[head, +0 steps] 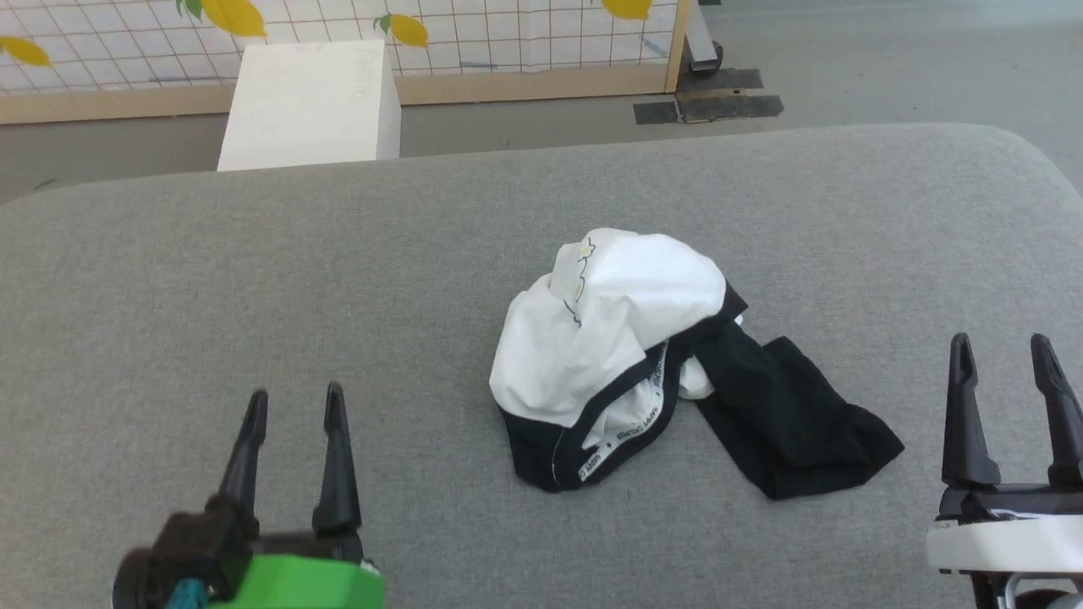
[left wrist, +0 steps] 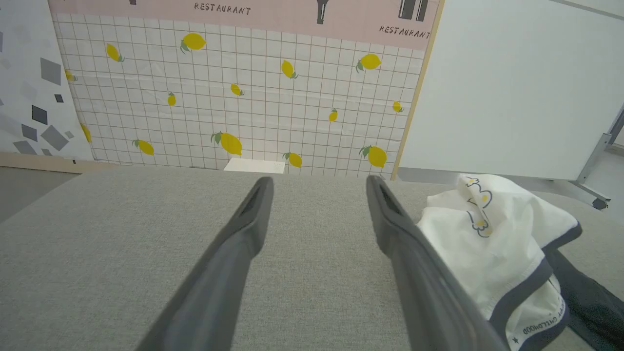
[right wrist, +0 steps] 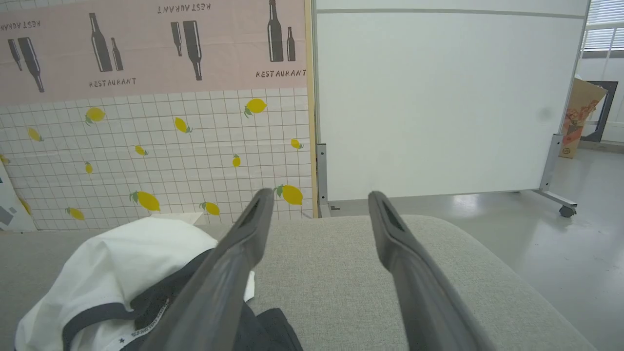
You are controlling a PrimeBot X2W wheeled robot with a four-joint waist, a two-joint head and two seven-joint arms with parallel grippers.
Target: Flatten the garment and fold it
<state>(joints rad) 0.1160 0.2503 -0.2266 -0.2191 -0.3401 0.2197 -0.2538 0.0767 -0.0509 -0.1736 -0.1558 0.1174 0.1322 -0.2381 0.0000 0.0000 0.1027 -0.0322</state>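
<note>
The shirt (head: 609,338) lies crumpled on the bench (head: 254,279). Left fingers (head: 337,457) wide and empty, near left; right fingers (head: 964,414) likewise, near right

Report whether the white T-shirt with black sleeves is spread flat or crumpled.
Crumpled: the white T-shirt lies bunched on the grey fabric surface, a black sleeve trailing out.
</note>
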